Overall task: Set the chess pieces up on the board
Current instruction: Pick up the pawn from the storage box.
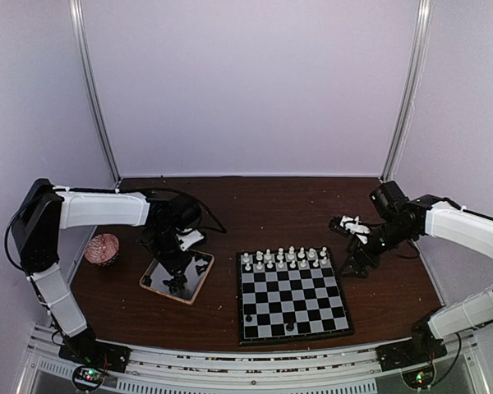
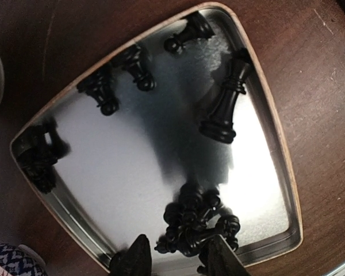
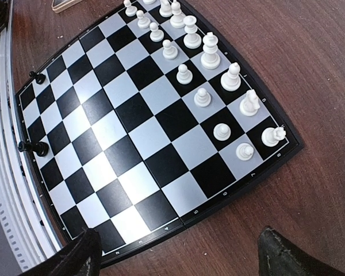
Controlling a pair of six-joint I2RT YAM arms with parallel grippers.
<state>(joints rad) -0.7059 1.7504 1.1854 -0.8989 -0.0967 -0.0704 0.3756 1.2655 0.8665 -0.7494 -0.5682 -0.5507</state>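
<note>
Top view: the board (image 1: 304,297) sits near the middle of the brown table (image 1: 271,205). The white pieces (image 1: 283,258) are lined up on its two far rows, way too small to tell which is which. Only two black pieces (image 1: 289,326) are on the two near rows. The left gripper (image 1: 177,281) hangs over the wooden-rimmed tray (image 1: 200,283) left of the board and hides part of it, and I can't read its fingers from here. The right gripper (image 1: 355,264) is just off the board's far right corner. Left of the tray there's a pinkish patterned round thing (image 1: 103,249), no idea what.

Left wrist: shiny tray floor with black pieces scattered about. There's a heap (image 2: 195,227) right at the fingertips (image 2: 139,259), a tall one (image 2: 225,106) on its side, and a blurry clump in one corner. The fingers are partway apart, one tip clear of the heap, so no pinch that I can see. The tips are at the bottom of the frame.

Right wrist: fingertips (image 3: 83,259) spread wide, nothing between them, barely in frame.
</note>
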